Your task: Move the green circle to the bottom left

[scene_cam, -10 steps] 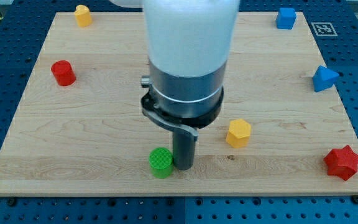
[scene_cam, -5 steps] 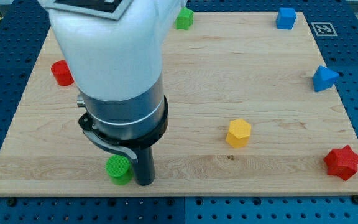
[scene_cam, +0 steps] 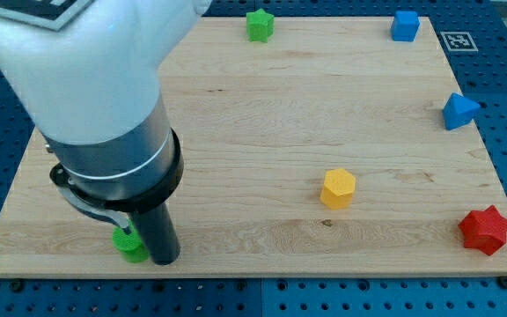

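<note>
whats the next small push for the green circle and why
Probably one more short push toward the view's left. My tip sits right against the right side of the green circle, which lies near the board's bottom edge but short of the bottom left corner. The circle is partly hidden by the arm, so exact contact is hard to confirm.

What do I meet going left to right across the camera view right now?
green circle → my tip → green star → yellow hexagon → blue cube → blue triangle → red star
</note>
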`<state>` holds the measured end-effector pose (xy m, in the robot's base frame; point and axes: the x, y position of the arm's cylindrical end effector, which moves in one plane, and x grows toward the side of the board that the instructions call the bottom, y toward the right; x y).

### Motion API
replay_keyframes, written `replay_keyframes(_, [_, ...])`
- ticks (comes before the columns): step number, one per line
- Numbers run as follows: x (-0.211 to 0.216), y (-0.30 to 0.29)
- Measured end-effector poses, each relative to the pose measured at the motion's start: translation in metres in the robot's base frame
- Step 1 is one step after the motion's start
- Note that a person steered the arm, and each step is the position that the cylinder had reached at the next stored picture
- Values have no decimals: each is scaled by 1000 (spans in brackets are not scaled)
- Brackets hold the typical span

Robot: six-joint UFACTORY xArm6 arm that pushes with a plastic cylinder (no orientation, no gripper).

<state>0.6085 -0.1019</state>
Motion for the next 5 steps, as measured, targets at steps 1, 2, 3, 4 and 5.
replay_keyframes(1, [-1,-10])
replay_keyframes(2, [-17,-32])
replay_keyframes(3, [-25,-56])
replay_keyframes(4, [-33,-58])
replay_keyframes(5, [-35,-58])
